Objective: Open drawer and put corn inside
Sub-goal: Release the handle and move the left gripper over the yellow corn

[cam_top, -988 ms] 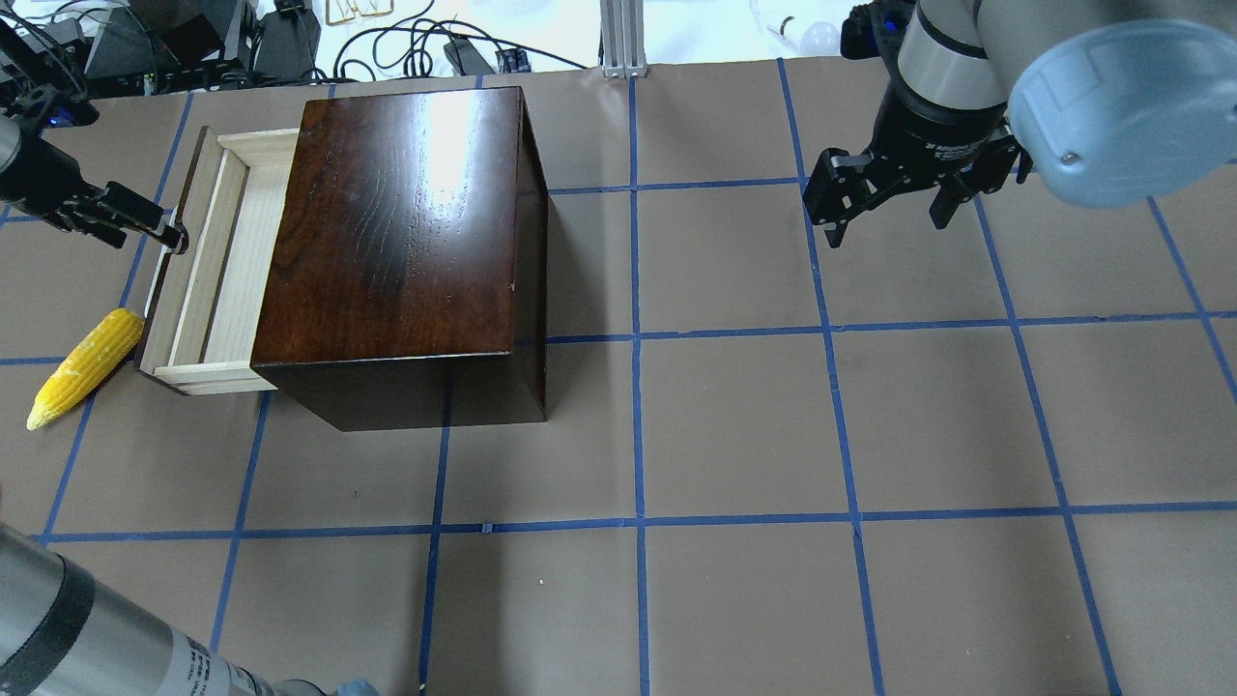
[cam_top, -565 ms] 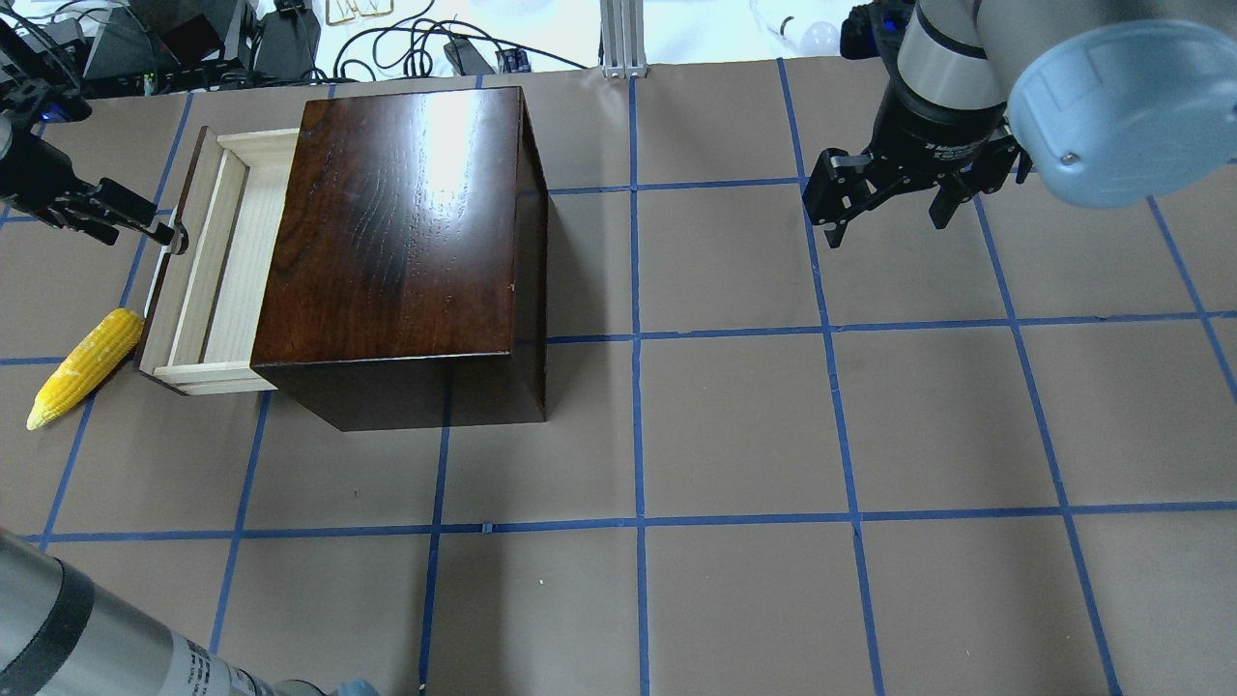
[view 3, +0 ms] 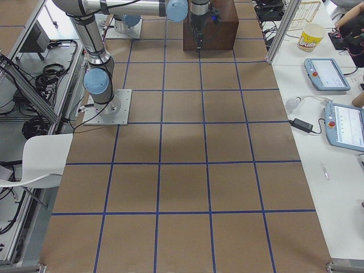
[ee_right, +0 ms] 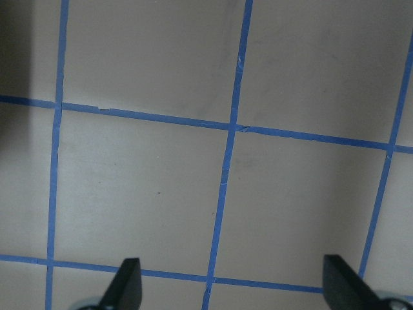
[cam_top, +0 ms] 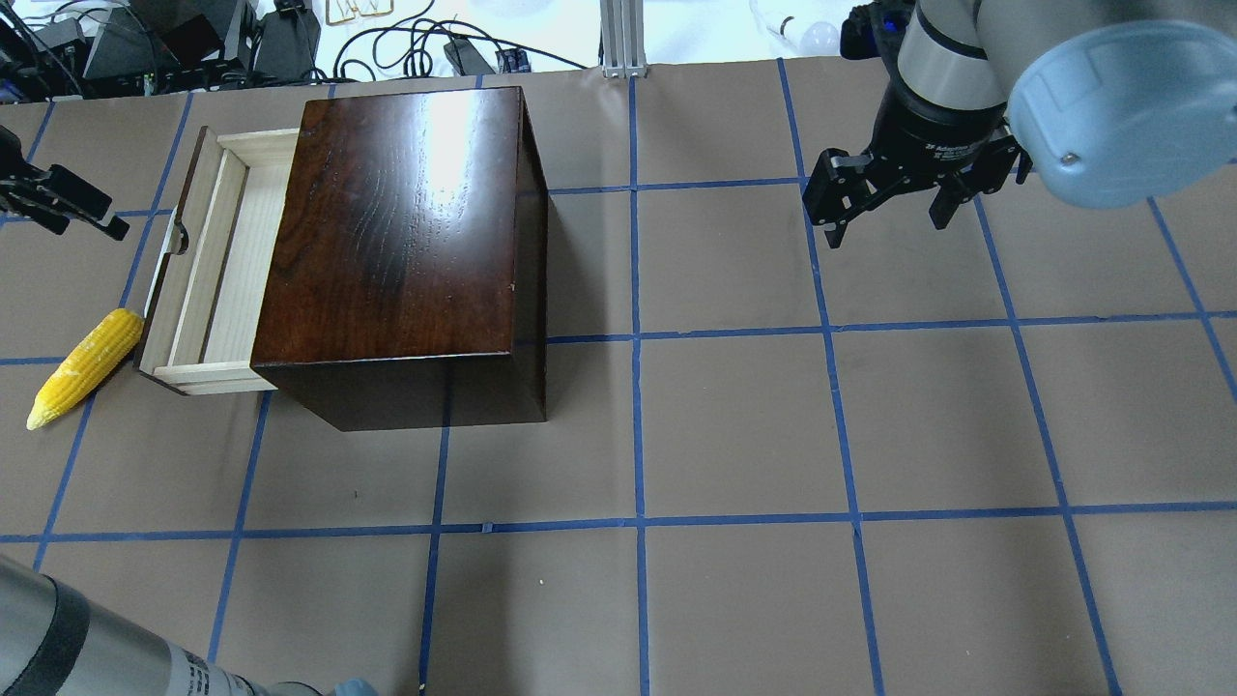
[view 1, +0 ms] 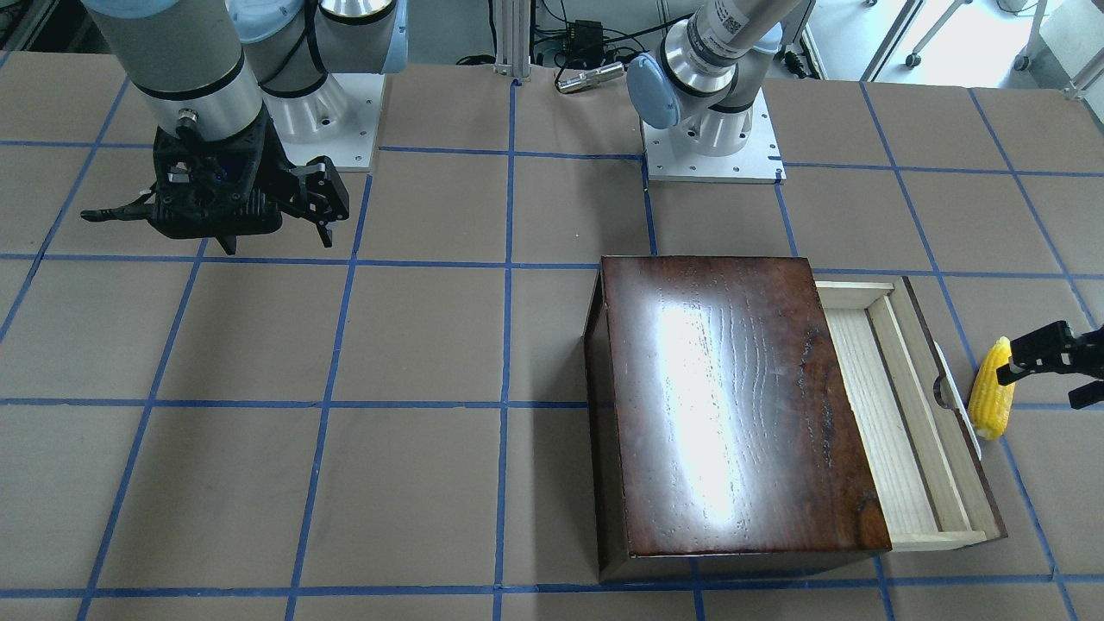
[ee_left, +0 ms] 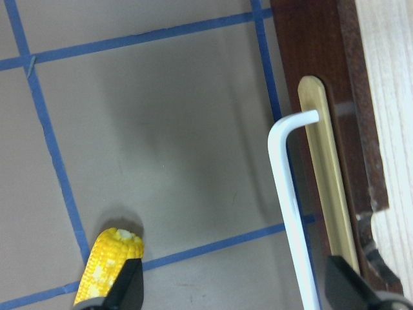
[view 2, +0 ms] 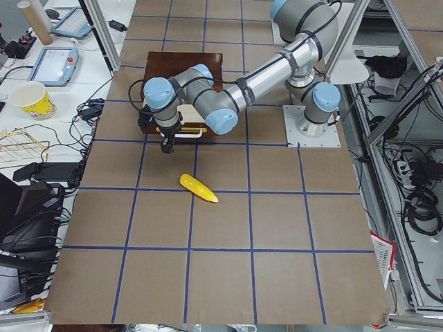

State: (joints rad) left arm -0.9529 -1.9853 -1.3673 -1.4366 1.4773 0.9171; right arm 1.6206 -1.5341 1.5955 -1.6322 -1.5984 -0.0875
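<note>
the overhead camera looks forward and down on the table (cam_top: 734, 425), the front-facing one steeply down from the opposite side, both sharing the dark-wood box (cam_top: 396, 242); two distant end cameras look along the table, the right one perhaps catching only the box's end, and the wrist cameras look closely down, the left on the drawer (ee_left: 316, 51).

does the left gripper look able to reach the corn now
Probably yes: the left gripper hangs open near the drawer, and the corn lies uncovered on the table close by, nothing between them.

We record: drawer (cam_top: 224, 261) projecting from one side of the box (cam_top: 406, 222); corn (cam_top: 85, 367) on the table (cam_top: 734, 425) beyond that side, just outside the drawer front.
</note>
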